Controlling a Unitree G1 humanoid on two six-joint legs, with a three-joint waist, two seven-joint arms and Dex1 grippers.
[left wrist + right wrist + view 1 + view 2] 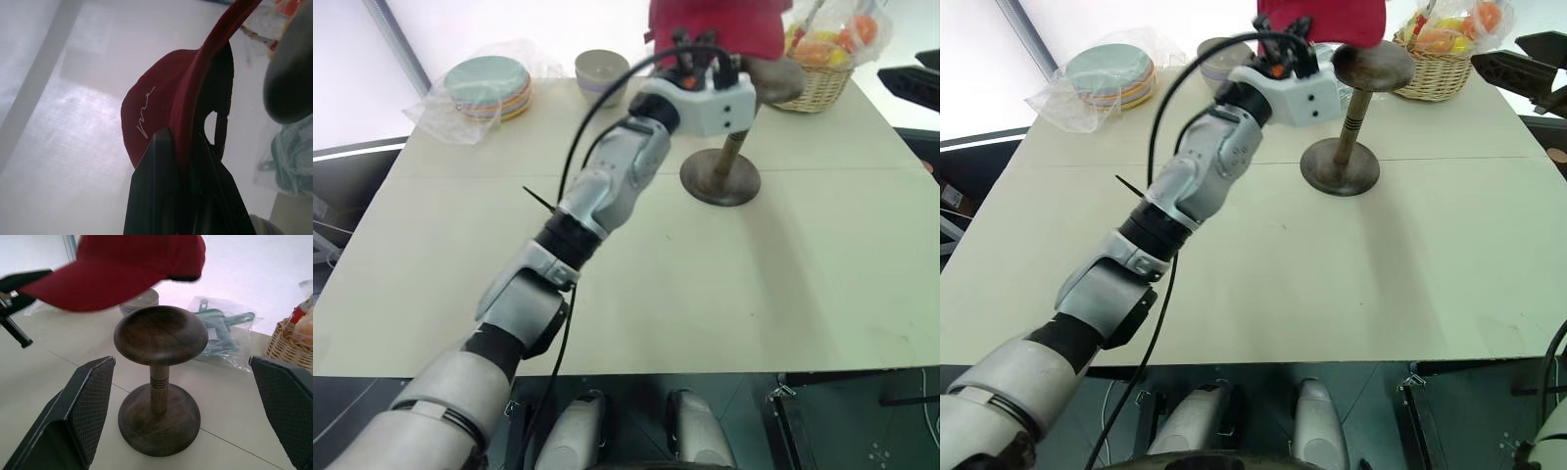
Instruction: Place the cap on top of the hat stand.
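Above the hat stand [159,335] | cap [132,269] hung in clenched left gripper [188,142], not yet seated | right gripper [195,396] spread wide, empty | lowering remained.

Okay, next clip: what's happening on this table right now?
The left gripper has its jaws shut on the red cap and holds it in the air just above the brown hat stand, not yet resting on the domed top. The right gripper waits with jaws open, facing the stand without touching it. A bowl, a fruit basket and bagged plates sit at the table's far side.
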